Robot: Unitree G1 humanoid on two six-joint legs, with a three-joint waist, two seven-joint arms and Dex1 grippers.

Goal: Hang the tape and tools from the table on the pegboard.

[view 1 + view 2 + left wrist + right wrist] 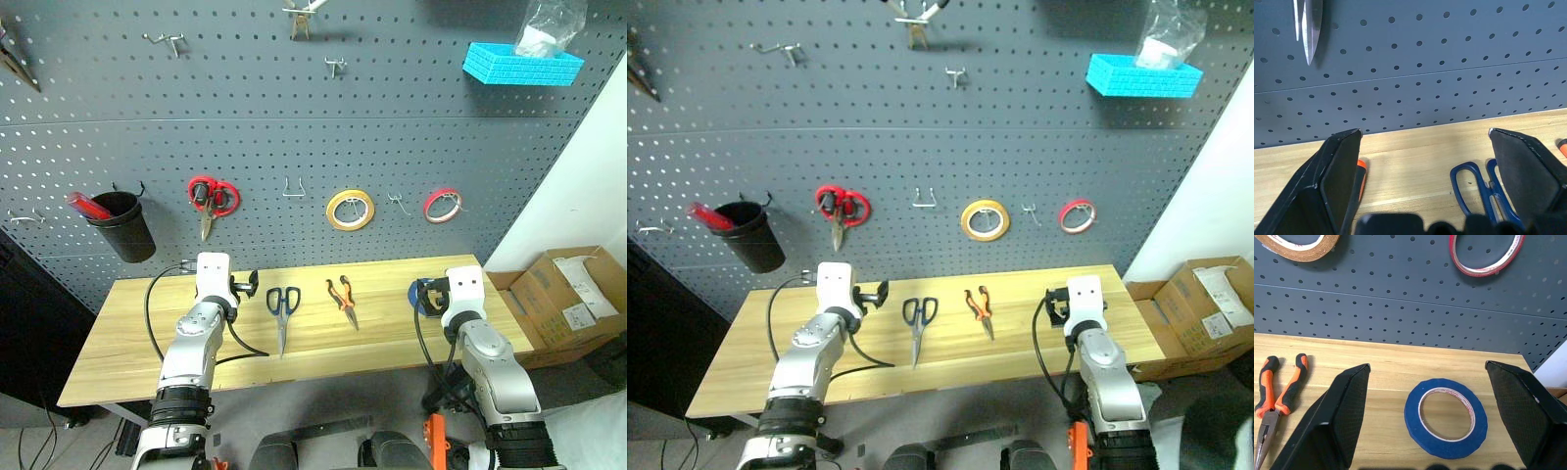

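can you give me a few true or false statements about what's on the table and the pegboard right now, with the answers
1. The blue ring-shaped tape roll lies flat on the light wooden table. True.
2. The orange-and-black-handled pliers hang from a pegboard hook. False: they lie on the table.
3. The dark-handled scissors lie on the table with blades pointing toward the robot. True.
4. The right gripper is shut on the blue roll. False: its jaws stand open with the roll between them.
5. The yellow tape roll hangs on the dark grey pegboard. True.
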